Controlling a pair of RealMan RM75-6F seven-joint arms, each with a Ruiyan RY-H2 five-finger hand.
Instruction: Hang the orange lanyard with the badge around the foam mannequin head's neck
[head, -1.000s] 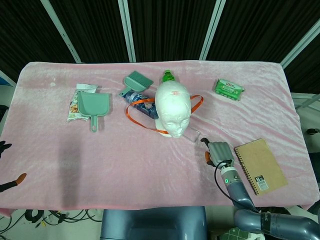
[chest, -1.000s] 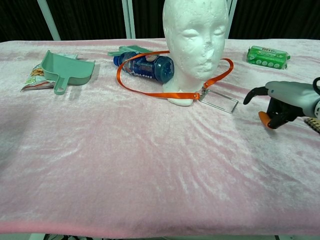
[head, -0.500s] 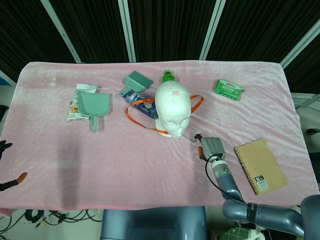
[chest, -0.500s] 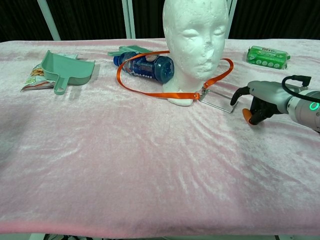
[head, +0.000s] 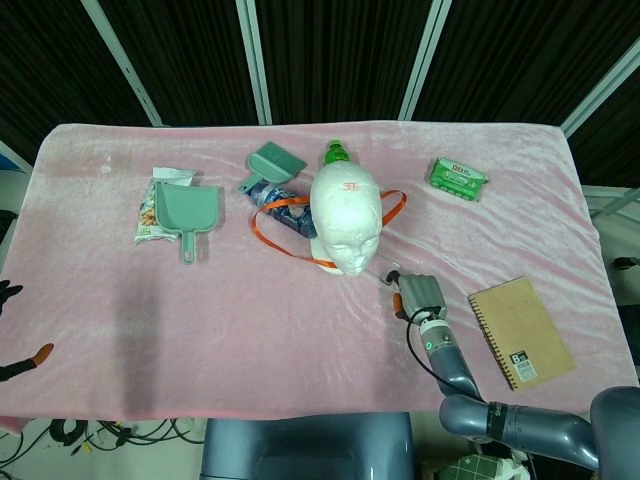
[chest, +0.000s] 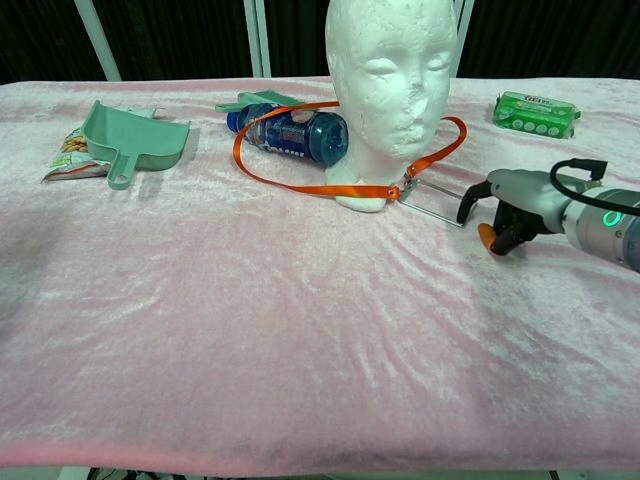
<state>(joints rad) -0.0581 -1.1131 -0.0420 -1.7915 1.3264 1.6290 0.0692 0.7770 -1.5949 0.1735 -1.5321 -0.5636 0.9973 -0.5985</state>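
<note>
One clear badge (chest: 432, 200) apparently touching right hand (chest: 497, 208).

The pink cloth-covered table (head: 300, 330) carries one white foam mannequin head (head: 345, 215), one orange lanyard (chest: 300, 185) with one clear badge (chest: 432, 200), one blue plastic bottle (chest: 290, 132), one green dustpan (head: 188, 212), one green hand brush (head: 272, 164), one snack packet (head: 150, 215), one green wet-wipes pack (head: 458, 178) and one brown spiral notebook (head: 522, 330).
</note>
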